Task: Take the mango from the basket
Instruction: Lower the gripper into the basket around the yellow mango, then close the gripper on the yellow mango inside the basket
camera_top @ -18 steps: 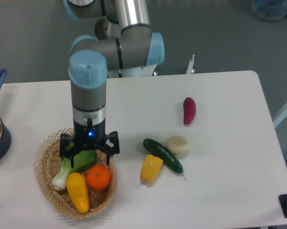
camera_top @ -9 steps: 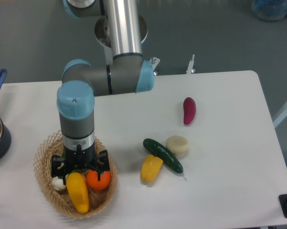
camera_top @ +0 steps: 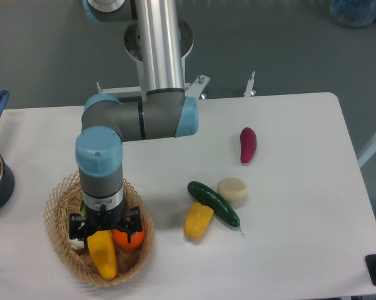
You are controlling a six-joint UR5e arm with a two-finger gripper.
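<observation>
One arm points straight down, its spread end effector (camera_top: pixel 104 226) straddling the mango (camera_top: pixel 102 255) in the basket (camera_top: pixel 56 206).

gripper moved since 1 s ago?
Yes. The gripper went down-left in frame, from the basket's far rim to right over the mango.

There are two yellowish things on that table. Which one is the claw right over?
The mango in the wicker basket. The claw sits over its upper end, beside the orange. The other one, the blocky yellow pepper, lies out on the table by the cucumber.
</observation>
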